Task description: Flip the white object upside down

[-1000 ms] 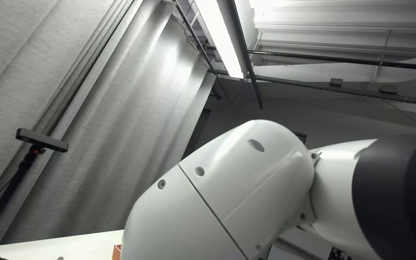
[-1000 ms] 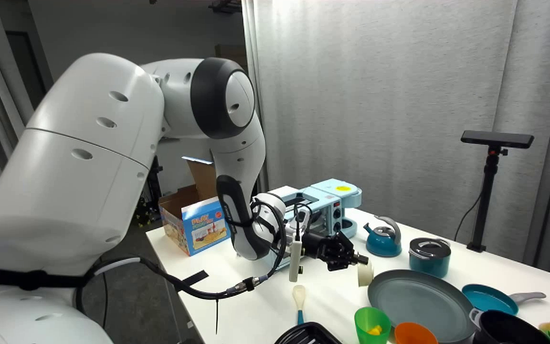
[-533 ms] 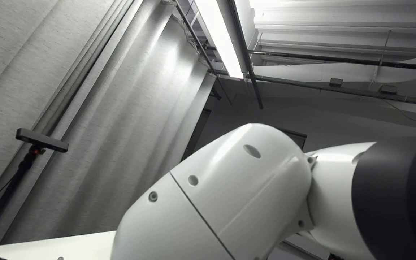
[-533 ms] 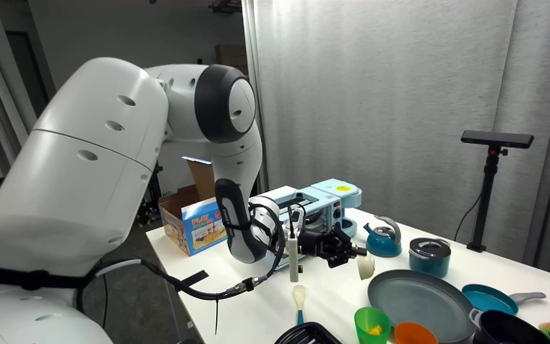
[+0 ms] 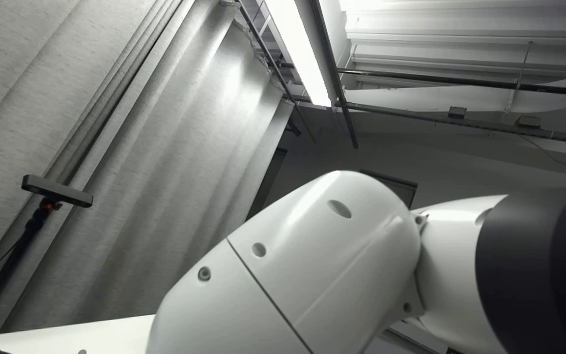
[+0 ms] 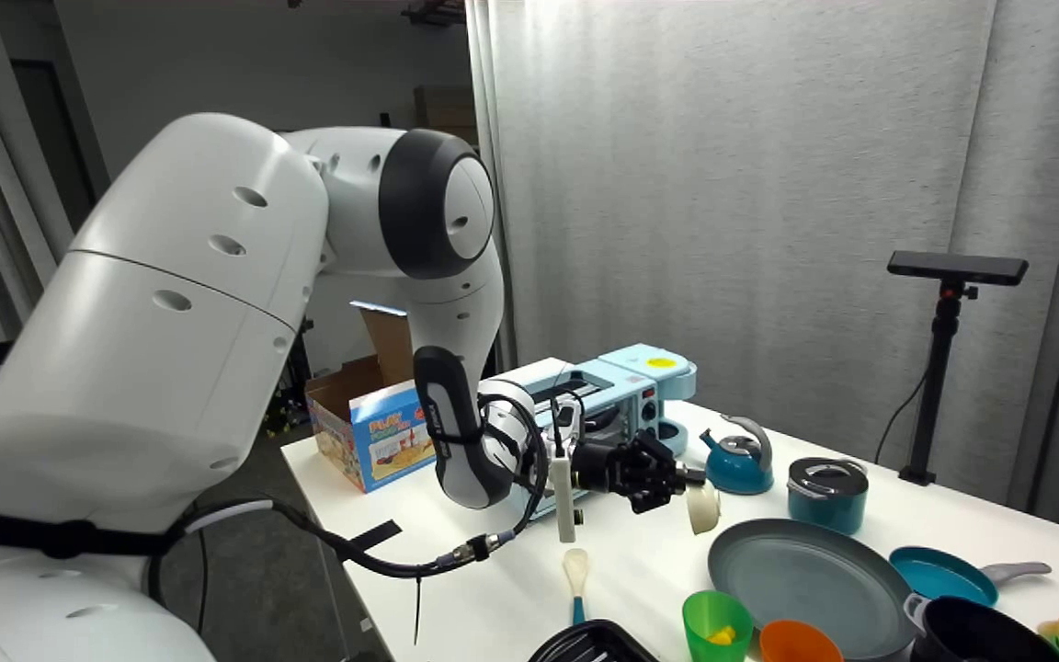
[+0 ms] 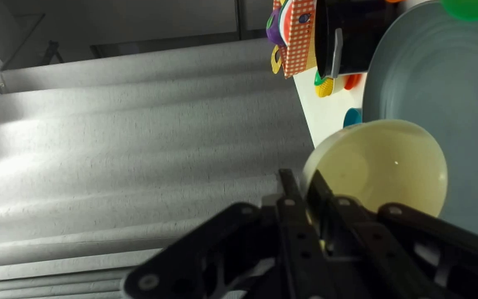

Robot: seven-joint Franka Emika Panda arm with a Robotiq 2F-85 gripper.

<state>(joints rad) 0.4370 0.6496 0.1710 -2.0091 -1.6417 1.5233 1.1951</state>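
The white object is a cream-white bowl [image 6: 703, 508], tipped on its side at the tip of my gripper [image 6: 693, 477] in an exterior view. From the wrist, the inside of the bowl [image 7: 388, 162] shows, with its hollow turned toward the right. My gripper [image 7: 302, 171] straddles the bowl's wall, one finger [image 7: 287, 180] outside and one inside, and the jaws are nearly together on it. Whether the bowl's lower edge touches the table [image 6: 640, 588] cannot be told. Neither gripper nor bowl shows in the exterior view filled by the arm [image 5: 288, 270].
A large grey plate [image 6: 814, 579] lies just beside the bowl. Near it stand a green cup [image 6: 718, 625], an orange cup [image 6: 796, 644], a black pot [image 6: 971, 634], a teal pot [image 6: 826, 496] and a kettle [image 6: 739, 464]. A light-blue appliance [image 6: 631, 395] stands behind the wrist.
The arm's elbow has sunk a little, and the wrist has shifted slightly. The bowl has turned a few degrees while staying in nearly the same spot at the fingertips.
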